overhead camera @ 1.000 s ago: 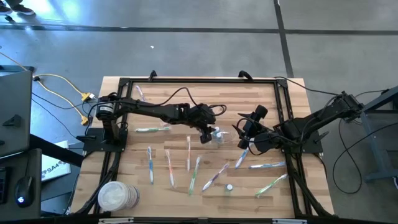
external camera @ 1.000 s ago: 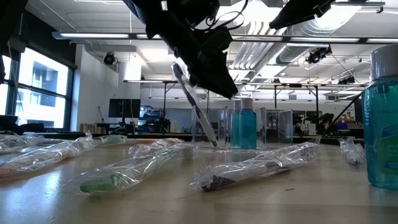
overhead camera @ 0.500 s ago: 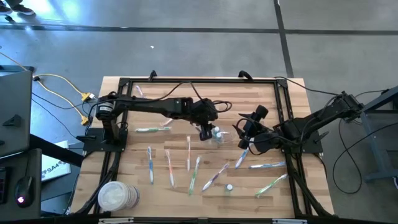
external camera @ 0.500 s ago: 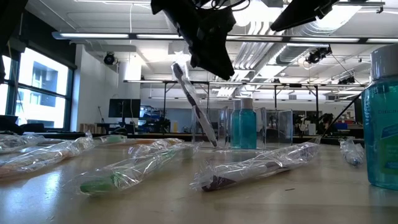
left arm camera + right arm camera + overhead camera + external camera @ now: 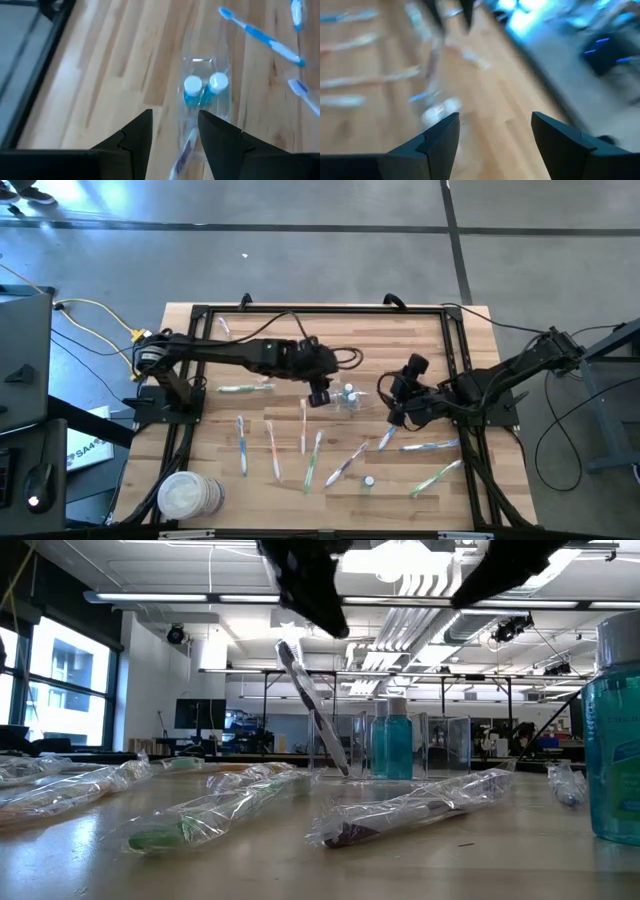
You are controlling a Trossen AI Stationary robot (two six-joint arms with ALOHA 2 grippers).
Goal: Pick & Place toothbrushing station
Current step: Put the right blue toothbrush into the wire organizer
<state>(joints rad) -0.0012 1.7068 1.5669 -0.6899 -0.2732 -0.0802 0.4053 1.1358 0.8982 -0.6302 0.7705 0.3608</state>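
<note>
Transparent container (image 5: 349, 397), mid-desk (image 5: 200, 450): two white-capped tubes, one toothbrush inside. Left tool (image 5: 174, 134) part-open, empty, above it. Right tool (image 5: 495, 131) part-open, empty.

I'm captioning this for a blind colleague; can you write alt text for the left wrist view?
Two dark open fingers frame a clear container on the wooden table, with two white-capped blue tubes upright inside. A blue toothbrush lies beyond.

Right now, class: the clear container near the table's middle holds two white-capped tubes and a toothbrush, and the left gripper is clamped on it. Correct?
Not quite. The container does hold two tubes and a toothbrush, but the left gripper is not clamped on it. The left wrist view shows it open and empty above the container.
</note>
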